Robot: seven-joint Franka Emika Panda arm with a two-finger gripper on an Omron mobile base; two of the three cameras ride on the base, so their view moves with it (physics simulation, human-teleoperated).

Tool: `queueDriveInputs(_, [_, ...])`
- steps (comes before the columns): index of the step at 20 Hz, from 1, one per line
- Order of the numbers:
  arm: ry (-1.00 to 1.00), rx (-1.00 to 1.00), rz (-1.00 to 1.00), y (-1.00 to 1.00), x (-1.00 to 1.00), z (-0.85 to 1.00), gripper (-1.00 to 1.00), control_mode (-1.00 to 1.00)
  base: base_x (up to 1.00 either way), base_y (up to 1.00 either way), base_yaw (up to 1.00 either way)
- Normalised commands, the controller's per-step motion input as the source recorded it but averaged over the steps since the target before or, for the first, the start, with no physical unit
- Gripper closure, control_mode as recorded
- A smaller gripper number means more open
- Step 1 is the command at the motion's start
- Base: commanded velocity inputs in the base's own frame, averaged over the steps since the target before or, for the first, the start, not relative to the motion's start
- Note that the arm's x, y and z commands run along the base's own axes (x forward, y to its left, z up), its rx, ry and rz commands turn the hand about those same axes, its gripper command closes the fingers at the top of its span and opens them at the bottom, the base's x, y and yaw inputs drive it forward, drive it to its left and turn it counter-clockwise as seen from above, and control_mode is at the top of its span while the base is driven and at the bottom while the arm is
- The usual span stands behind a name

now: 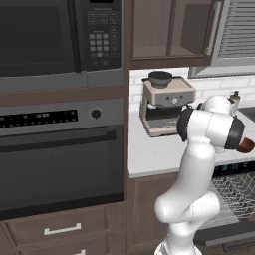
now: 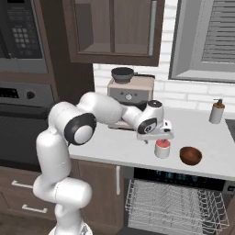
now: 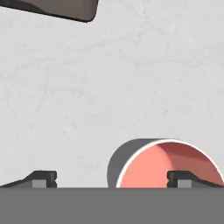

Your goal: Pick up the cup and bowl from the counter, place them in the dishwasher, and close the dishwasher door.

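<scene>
Your two-finger tool [image 2: 160, 137] hangs over the pale grey-white table [image 2: 114, 147], pointing down, its jaws spread wide with nothing between them. From the right base camera you see it directly above the small cup [image 2: 162, 148], red at the rim with a pale grey wall, which stands upright on the table near the front edge. Whether the fingertips reach the rim, you cannot tell from that side.

From the hand camera, the cup [image 3: 164, 164] sits low and right of centre; you look into its salmon-red inside. One dark fingertip [image 3: 43, 178] is well clear of the cup on bare table; the other fingertip [image 3: 181, 177] overlaps the cup's mouth.

The small round glossy reddish-brown bowl [image 2: 190, 155] rests on the table just beside the cup, apart from it, toward the right. From the left base camera you catch a sliver of it [image 1: 246, 145] behind the arm's elbow.

The beige and steel coffee machine [image 2: 131, 94] with its dark hopper stands behind the tool, against the white tile wall.

Below the table edge, the dishwasher [image 2: 176, 202] is open, its grey wire rack pulled out under the cup and bowl.
</scene>
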Motion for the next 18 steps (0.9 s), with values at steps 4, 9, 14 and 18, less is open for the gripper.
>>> queueDriveInputs(4, [0.01,0.03,0.00,-0.25,0.31,0.00,-1.00,-1.00,0.00,0.00,0.00])
queueDriveInputs(9, [0.01,0.02,0.00,-0.20,0.22,-0.02,-1.00,-1.00,0.00,0.00,0.00])
queueDriveInputs(14, [0.00,0.00,0.00,0.00,-0.43,-0.16,-1.00,-1.00,0.00,0.00,0.00])
queueDriveInputs(18, [0.01,-0.07,0.00,0.00,-0.83,-0.25,-1.00,-1.00,0.00,0.00,0.00])
